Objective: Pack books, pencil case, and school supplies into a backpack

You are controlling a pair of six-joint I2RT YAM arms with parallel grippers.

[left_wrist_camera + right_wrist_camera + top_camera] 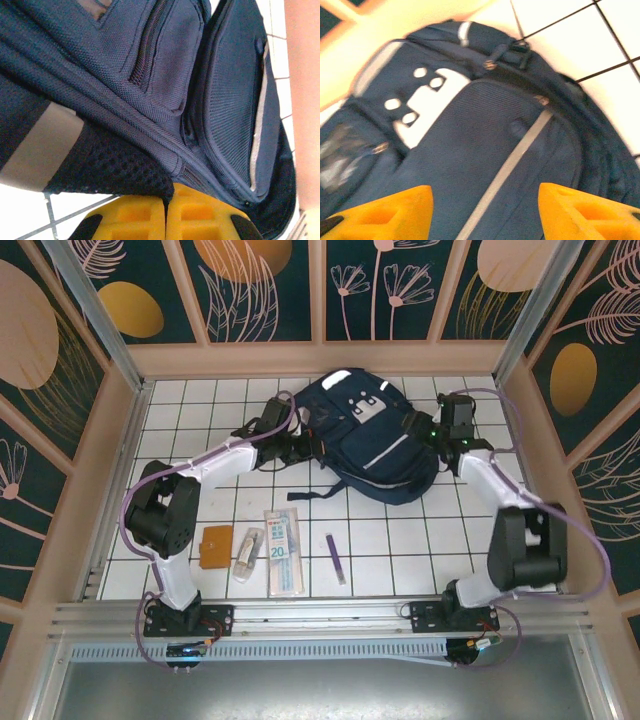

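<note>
Backpack lies flat on the tiled table, upper centre of the top view, with an arm on each side. None of the supplies is packed yet. The orange-brown book, small packet, "20" pack and purple pen sit in a row, lower centre, well apart from the bag.

Left gripper: jaws together, tips right at the seam by the mesh pocket. Can't tell if any fabric is actually pinched.

Right gripper: jaws apart, over the front panel, holding nothing.

Risks:
- If the left pinch has only piping or nothing, it slips on the first pull.
- The bag is limp and nothing pins it down, so a pull likely drags the whole thing instead of opening it.
- The pockets look zipped shut. The right gripper needs a zipper pull, which is a small target, and its view is blurred.
</note>
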